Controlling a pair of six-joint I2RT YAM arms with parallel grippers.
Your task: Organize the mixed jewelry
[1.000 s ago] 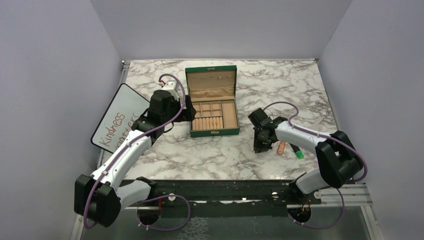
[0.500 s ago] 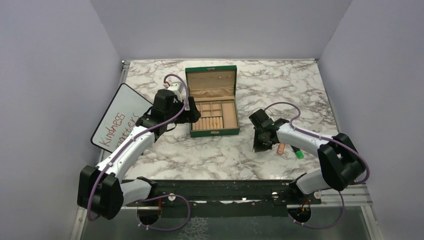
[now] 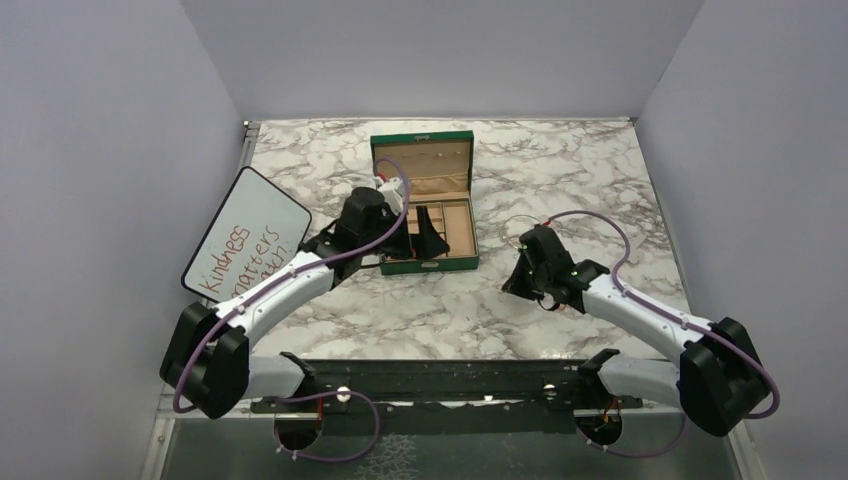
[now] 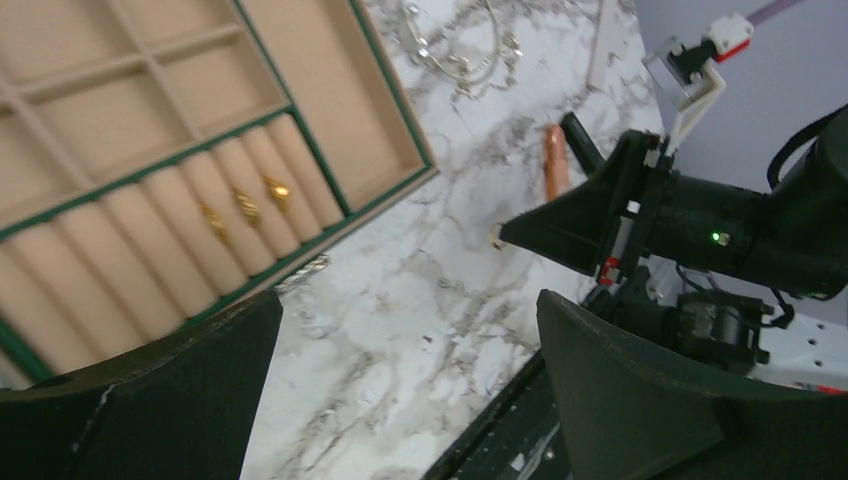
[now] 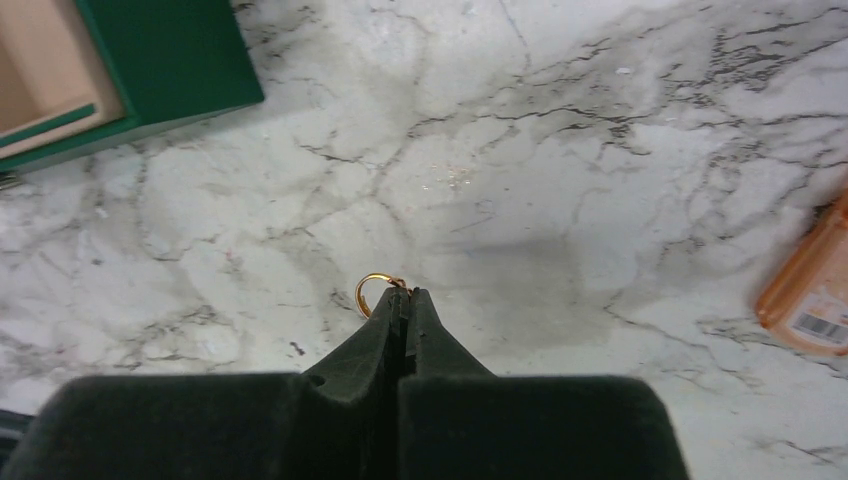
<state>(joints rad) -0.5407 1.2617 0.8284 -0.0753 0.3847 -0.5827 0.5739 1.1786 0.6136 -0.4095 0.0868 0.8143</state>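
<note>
My right gripper is shut on a small gold ring pinched at its tips, over the marble right of the green jewelry box; in the top view it sits near the box's front right corner. My left gripper is open and empty over the box's front edge, its jaws wide apart. Three gold rings sit in the box's roll slots. The thin necklace loop lies on the marble right of the box.
An orange marker lies right of the right gripper and also shows in the left wrist view. A whiteboard reading "Kindness matters" lies at the left. The box lid stands open at the back.
My left gripper has swung right, from beside the box to over its front edge. My right gripper has shifted up and left, away from the marker, with the ring in its tips.
</note>
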